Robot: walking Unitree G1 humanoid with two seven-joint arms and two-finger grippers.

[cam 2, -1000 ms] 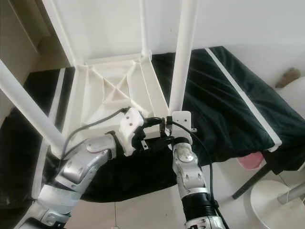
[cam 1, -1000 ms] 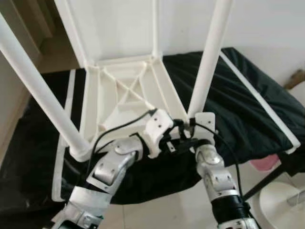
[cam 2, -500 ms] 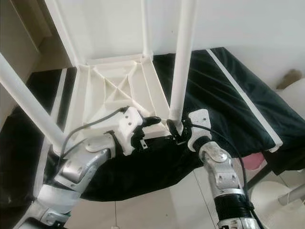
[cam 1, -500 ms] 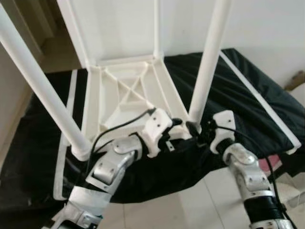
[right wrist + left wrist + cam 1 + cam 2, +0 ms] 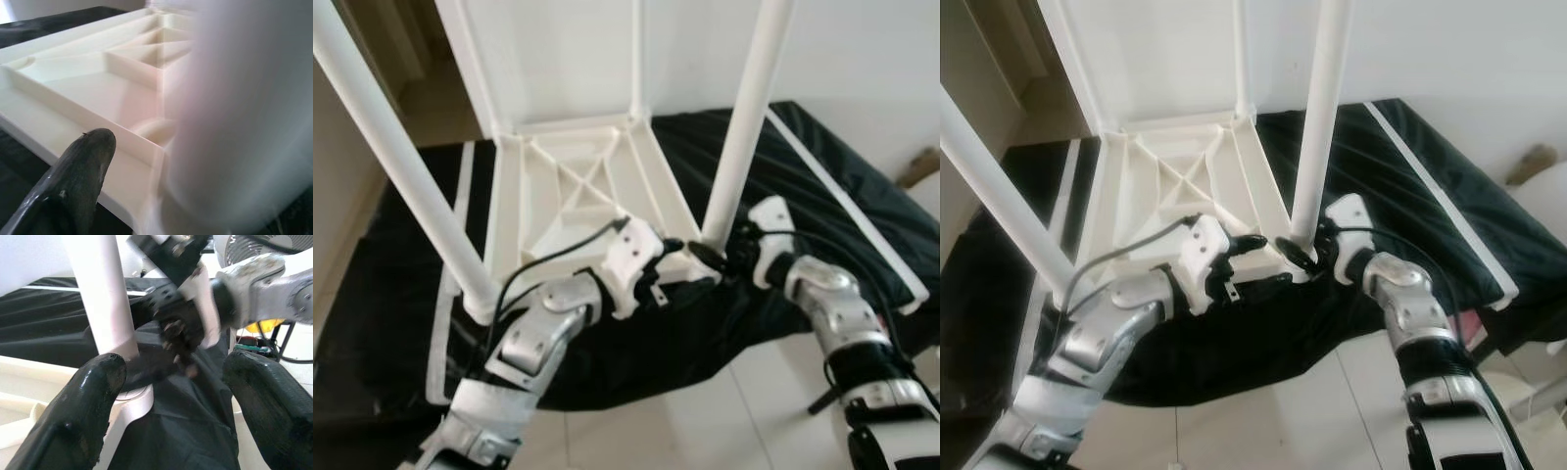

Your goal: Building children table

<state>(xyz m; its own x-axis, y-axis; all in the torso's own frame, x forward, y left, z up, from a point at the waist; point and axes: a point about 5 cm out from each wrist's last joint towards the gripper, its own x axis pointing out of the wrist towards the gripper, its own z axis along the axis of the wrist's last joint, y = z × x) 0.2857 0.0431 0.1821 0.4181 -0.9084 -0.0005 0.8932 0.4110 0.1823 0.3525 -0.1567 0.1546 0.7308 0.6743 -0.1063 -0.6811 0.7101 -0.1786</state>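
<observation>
- My right gripper (image 5: 1301, 257) sits at the foot of the near right white tubular plastic table leg (image 5: 1321, 127). In the right wrist view one black finger (image 5: 73, 188) shows beside the blurred leg, which looms large just past it. I cannot tell how wide these fingers stand.
- My left gripper (image 5: 690, 257) reaches toward the same corner from the other side. In the left wrist view its two black fingers (image 5: 83, 406) are spread wide, with nothing between them. The leg's base socket lies just ahead of one finger, and my right gripper is a little beyond.
- The two grippers are near each other, either side of that leg's foot. I cannot tell if they touch.
- The leg belongs to the upside-down white plastic children's table (image 5: 578, 186), whose ribbed underside faces up just ahead of both grippers.
- A second white leg (image 5: 401, 166) rises from the near left corner, well away from my left gripper; two thinner-looking legs stand at the far corners.
- The table rests on a black cloth with white stripes (image 5: 822, 196), which spreads out on all sides and hangs over the near edge below my wrists.
- Pale tiled floor (image 5: 1283, 411) lies beneath my forearms.
</observation>
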